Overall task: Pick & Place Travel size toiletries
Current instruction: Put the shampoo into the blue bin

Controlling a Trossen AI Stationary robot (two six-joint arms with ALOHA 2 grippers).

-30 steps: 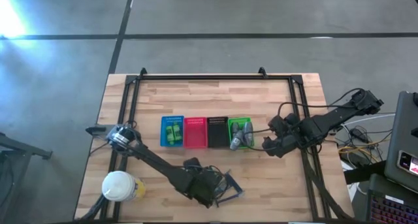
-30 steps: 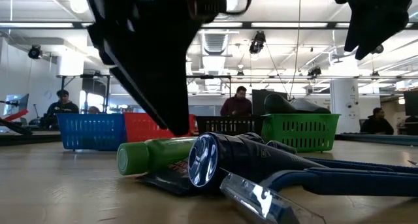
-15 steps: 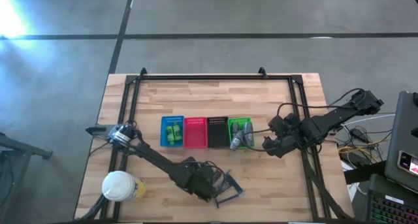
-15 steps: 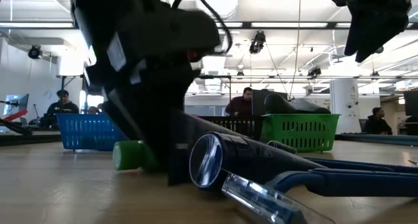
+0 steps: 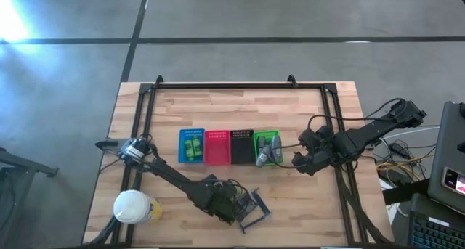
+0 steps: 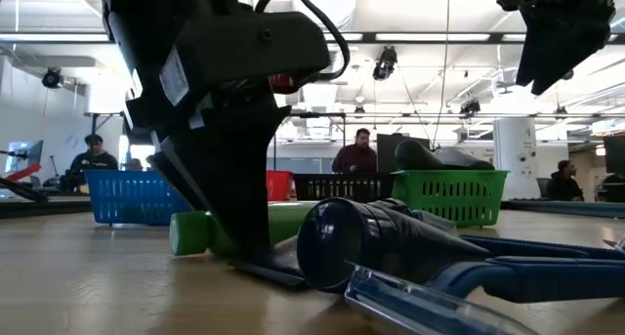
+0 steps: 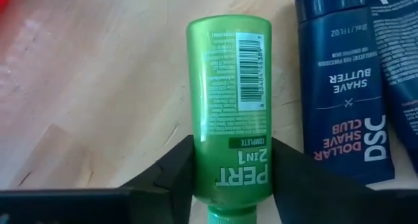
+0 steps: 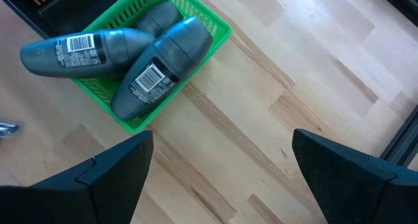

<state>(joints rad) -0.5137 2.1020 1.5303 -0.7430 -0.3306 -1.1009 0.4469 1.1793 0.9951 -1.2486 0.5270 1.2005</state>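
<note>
With left gripper [image 7: 232, 175] jaws clamped on green bottle [image 7: 228, 113] lying on bench [image 5: 305, 213]; right gripper [image 8: 222, 175] jaws apart.

The left gripper [image 6: 239, 232] stands down on the table [image 6: 88, 286], its dark body filling the upper left, its fingers straddling a green bottle [image 6: 195, 232] that lies on its side. Just right lies a dark tube [image 6: 381, 242], cap end near, over a flat packet [image 6: 273, 273]. A razor [image 6: 439, 301] lies nearest, at the right. Farther back stand blue [image 6: 132, 196], red [image 6: 279, 186], black [image 6: 347, 188] and green [image 6: 451, 196] baskets. The right gripper [image 6: 562, 32] hangs high at the top right. People sit in the room behind.
</note>
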